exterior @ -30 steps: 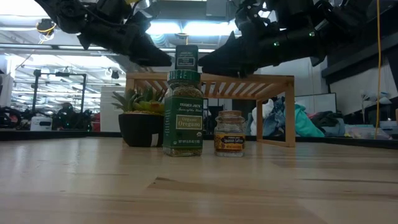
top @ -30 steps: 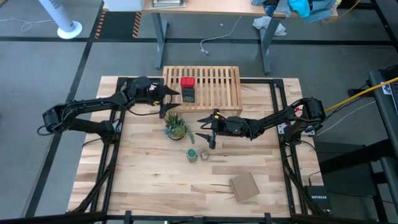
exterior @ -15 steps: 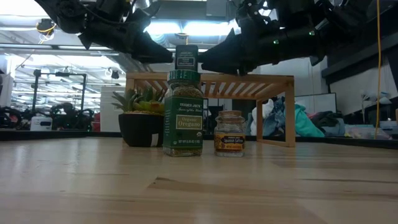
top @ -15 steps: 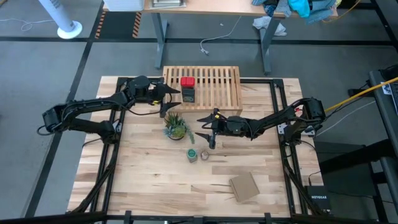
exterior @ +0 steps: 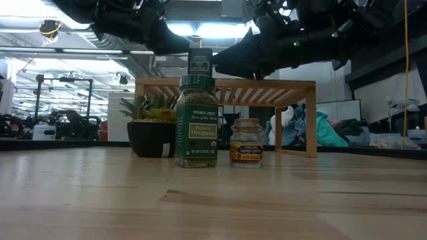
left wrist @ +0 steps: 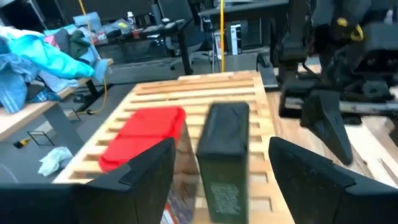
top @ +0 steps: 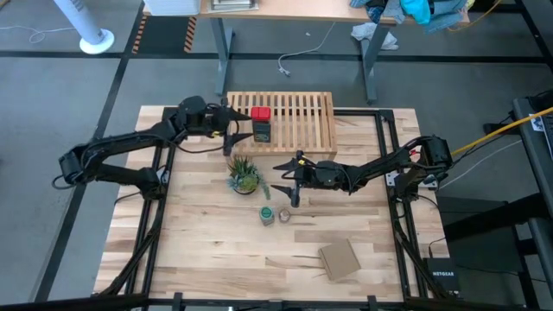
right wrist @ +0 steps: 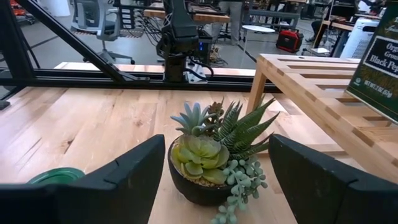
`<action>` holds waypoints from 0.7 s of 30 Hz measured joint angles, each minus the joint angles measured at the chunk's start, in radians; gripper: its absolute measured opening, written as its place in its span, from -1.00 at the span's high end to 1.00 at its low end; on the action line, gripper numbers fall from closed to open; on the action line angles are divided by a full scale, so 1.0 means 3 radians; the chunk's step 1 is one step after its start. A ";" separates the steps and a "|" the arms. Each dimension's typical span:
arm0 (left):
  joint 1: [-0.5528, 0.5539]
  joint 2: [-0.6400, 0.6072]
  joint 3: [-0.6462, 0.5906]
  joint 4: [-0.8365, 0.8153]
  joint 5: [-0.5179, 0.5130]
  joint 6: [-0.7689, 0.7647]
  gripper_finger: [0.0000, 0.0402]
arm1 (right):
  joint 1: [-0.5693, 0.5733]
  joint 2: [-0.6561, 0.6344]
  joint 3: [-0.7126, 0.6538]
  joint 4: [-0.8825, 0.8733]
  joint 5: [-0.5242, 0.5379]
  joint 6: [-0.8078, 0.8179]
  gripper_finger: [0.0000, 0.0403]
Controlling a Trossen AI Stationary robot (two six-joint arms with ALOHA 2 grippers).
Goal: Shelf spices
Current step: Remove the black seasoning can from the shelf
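I've got a little potted plant [top: 244, 176] sitting mid-table, and a flat cardboard piece [top: 339, 259] well away from it, toward the near edge.

Place: robotics lab or workshop, open-plan.
Floor: grey [top: 78, 86], marked with dark strips.
Furniture: height-adjustable desk [top: 294, 10] behind the rig; office chair [right wrist: 93, 18]; more workbenches beyond.
Clutter: loose cables [top: 298, 56], heaped blue cloth [left wrist: 37, 53], white pedestal fan base [top: 95, 39].
Ceiling: exposed, bright strip lights [exterior: 27, 23].
Bench: butcher-block table [top: 216, 250] in a black frame.
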 joint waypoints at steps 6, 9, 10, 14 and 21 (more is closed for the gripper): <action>-0.0003 0.0000 0.0013 -0.0234 0.0001 0.0005 -0.26 | 0.0000 0.0000 0.0000 -0.0009 0.0000 -0.0001 -0.45; -0.0003 0.0042 0.0011 -0.0276 0.0000 0.0076 -0.26 | 0.0000 0.0000 0.0000 -0.0013 0.0000 -0.0007 -0.45; -0.0003 0.0074 0.0011 -0.0264 0.0001 0.0071 -0.26 | 0.0000 0.0000 0.0000 -0.0016 0.0000 -0.0009 -0.45; -0.0003 0.0311 0.0013 -0.0237 0.0001 0.0151 -0.26 | 0.0000 0.0000 0.0000 -0.0018 -0.0001 -0.0009 -0.45; -0.0003 0.0731 0.0031 0.0170 0.0002 0.0231 -0.26 | 0.0000 0.0000 0.0000 -0.0028 0.0000 -0.0008 -0.45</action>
